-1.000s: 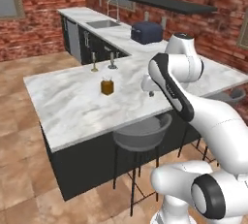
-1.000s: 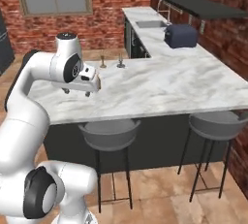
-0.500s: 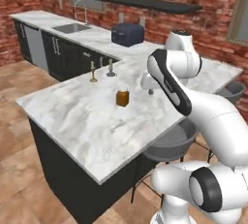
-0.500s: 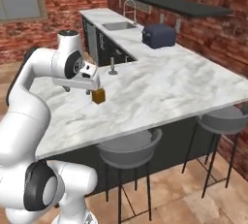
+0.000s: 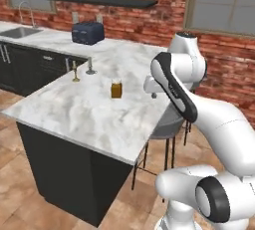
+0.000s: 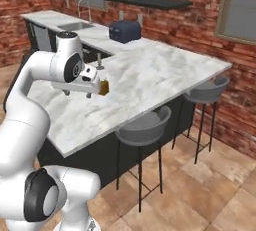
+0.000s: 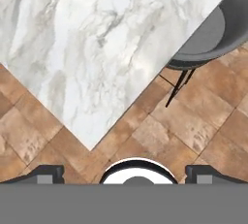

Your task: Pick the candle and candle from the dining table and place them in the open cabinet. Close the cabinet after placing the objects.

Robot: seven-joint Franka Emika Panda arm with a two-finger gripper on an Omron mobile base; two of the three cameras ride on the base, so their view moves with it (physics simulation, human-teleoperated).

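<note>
Two candles stand close together near the far left edge of the marble dining table (image 5: 84,114): a brass-gold candle (image 5: 75,72) and, right of it, a grey-silver candle (image 5: 90,66), which also shows past my hand (image 6: 99,63). My gripper (image 5: 151,93) (image 6: 80,93) hangs over the table's near right side, well short of the candles, pointing down. In the hand view its fingertips (image 7: 46,173) stand far apart with nothing between them, above the table corner (image 7: 92,143) and the tiled floor. The gripper (image 7: 127,174) is open. The cabinet is in view.
A small amber carton (image 5: 116,89) (image 6: 103,87) sits mid-table between my hand and the candles. A dark toaster (image 5: 88,33) and a sink (image 5: 20,32) are on the back worktop. Two grey stools (image 6: 141,128) (image 6: 207,89) stand along the table's side.
The whole picture has swung: the base has moved around the table, so the table and worktop show from a new angle. The arm keeps its pose and the jaws stay wide.
</note>
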